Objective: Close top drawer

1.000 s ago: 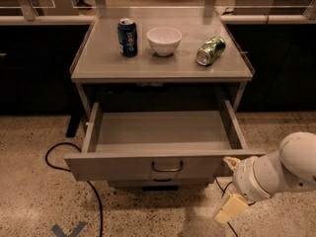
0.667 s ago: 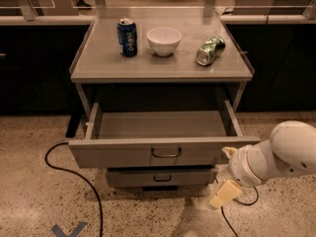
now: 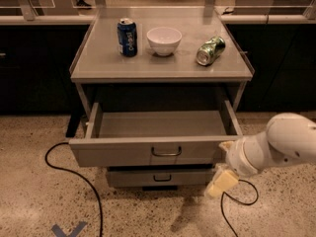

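The top drawer (image 3: 153, 153) is a wide grey metal drawer. It stands pulled out of the cabinet, its shallow tray empty. Its flat front panel carries a small metal loop handle (image 3: 166, 153) at the centre. My gripper (image 3: 222, 180) is at the end of the white arm (image 3: 276, 147), low at the drawer's front right corner, just right of the front panel. Its pale fingers (image 3: 219, 183) point down towards the floor.
A narrower grey drawer (image 3: 157, 177) sits below, slightly out. On the cabinet top (image 3: 163, 65) stand a blue can (image 3: 127, 37), a white bowl (image 3: 164, 40) and a green can (image 3: 210, 50) lying on its side. A black cable (image 3: 74, 177) loops over the speckled floor at left.
The drawer has slid partly back into the cabinet. My arm and gripper have moved left and closer to the drawer's front right corner.
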Motion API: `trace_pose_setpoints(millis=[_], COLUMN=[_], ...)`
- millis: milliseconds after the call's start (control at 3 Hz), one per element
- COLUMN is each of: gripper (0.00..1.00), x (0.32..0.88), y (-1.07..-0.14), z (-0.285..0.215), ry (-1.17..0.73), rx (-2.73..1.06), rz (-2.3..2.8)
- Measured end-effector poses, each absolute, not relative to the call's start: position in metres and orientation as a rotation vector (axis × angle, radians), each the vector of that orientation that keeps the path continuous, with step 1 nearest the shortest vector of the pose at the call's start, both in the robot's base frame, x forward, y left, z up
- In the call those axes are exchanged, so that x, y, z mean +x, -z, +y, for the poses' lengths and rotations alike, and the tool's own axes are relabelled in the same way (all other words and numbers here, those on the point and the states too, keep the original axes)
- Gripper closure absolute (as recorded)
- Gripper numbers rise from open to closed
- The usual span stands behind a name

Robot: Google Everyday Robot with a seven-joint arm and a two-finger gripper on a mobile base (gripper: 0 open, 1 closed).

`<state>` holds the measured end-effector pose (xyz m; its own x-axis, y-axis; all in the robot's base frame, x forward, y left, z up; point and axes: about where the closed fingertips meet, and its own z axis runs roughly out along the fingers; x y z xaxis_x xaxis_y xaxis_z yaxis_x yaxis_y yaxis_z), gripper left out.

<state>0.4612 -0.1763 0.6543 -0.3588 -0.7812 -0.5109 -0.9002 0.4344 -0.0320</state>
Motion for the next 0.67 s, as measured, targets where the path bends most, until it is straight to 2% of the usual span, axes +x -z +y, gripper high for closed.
trace_pose_setpoints(millis=[333, 667], gripper=[0.0, 0.0], x=[0.463, 0.5], y=[-0.654, -0.66], z=[-0.177, -0.17], ry=[-0.352, -0.363], rx=[-1.417, -1.383], rz=[2.236, 2.217])
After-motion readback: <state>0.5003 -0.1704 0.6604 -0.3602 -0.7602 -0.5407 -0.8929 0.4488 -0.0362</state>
